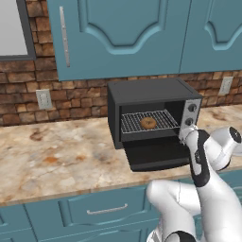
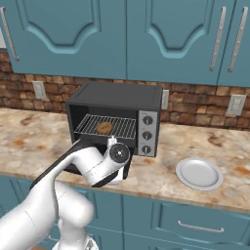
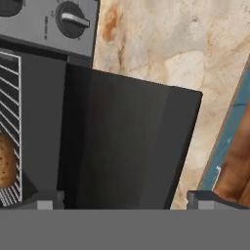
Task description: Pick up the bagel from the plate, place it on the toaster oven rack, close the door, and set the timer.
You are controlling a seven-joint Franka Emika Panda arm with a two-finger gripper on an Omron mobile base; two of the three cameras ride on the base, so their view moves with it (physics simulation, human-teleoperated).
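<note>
The golden-brown bagel (image 1: 148,123) (image 2: 104,128) lies on the silver wire toaster oven rack (image 1: 132,124) (image 2: 124,128) inside the black toaster oven (image 1: 151,92) (image 2: 117,95). The door (image 1: 153,153) (image 3: 122,146) hangs open, dropped flat toward the counter's front. My gripper (image 1: 184,136) (image 3: 127,202) hovers well above the door, open, with nothing between its fingers. In the hand view the bagel (image 3: 6,161) shows at the left edge and a dark knob (image 3: 72,19) at the top. The pale plate (image 2: 199,174) sits bare on the counter to the oven's right.
Three knobs (image 2: 148,135) line the silver panel on the oven's right side. Teal upper cabinets (image 1: 123,33) hang above the oven. Wall outlets (image 1: 43,99) (image 2: 236,104) sit on the brick backsplash. The counter's front edge (image 3: 222,141) runs close by the door.
</note>
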